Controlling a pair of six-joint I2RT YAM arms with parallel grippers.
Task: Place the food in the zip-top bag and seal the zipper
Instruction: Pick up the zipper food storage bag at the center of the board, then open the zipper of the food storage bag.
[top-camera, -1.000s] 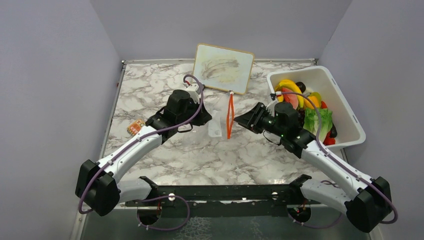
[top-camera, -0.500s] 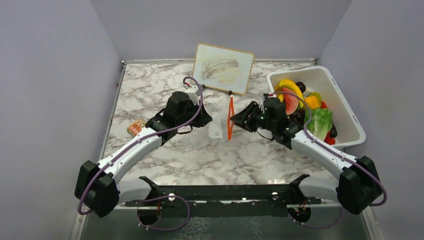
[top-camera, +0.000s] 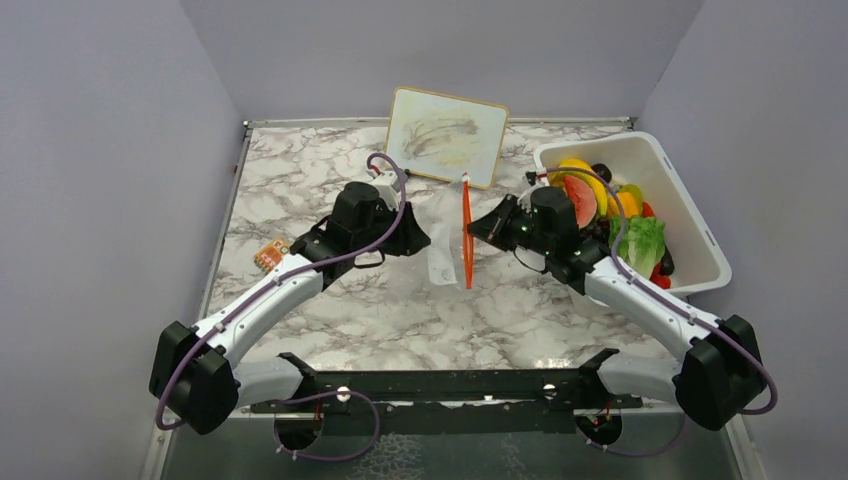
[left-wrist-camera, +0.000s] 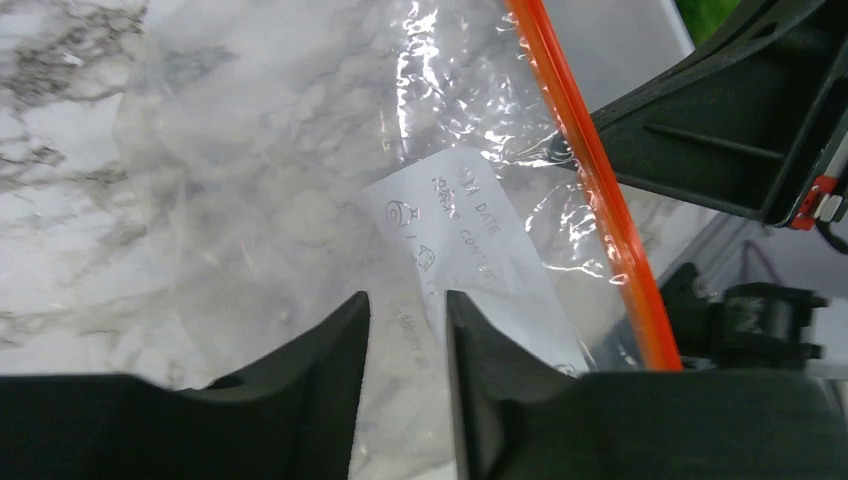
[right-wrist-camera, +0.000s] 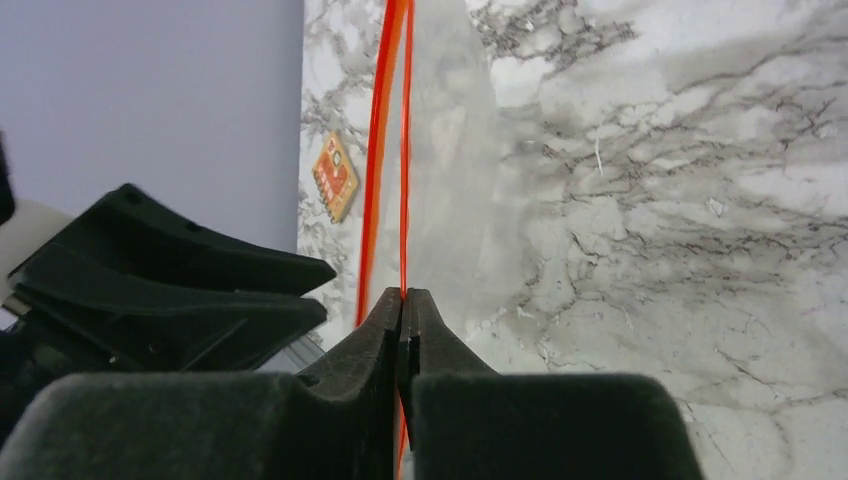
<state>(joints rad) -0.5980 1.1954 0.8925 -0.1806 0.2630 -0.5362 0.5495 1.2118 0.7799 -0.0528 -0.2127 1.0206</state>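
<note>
The clear zip-top bag stands between my two grippers at mid table. Its red-orange zipper runs nearly upright on the right side. My right gripper is shut on one lip of the zipper; the other lip hangs just to its left, so the mouth gapes a little. My left gripper is at the bag's left side, its jaws narrowly apart with bag film and the white label between the fingertips. The food, with banana, lettuce and a red piece, lies in the tub.
The white tub stands at the right edge. A framed board leans at the back centre. A small orange card lies at the left; it also shows in the right wrist view.
My right gripper moved left to the zipper and closed on it; the bag's mouth shifted slightly right. The left arm barely moved.
</note>
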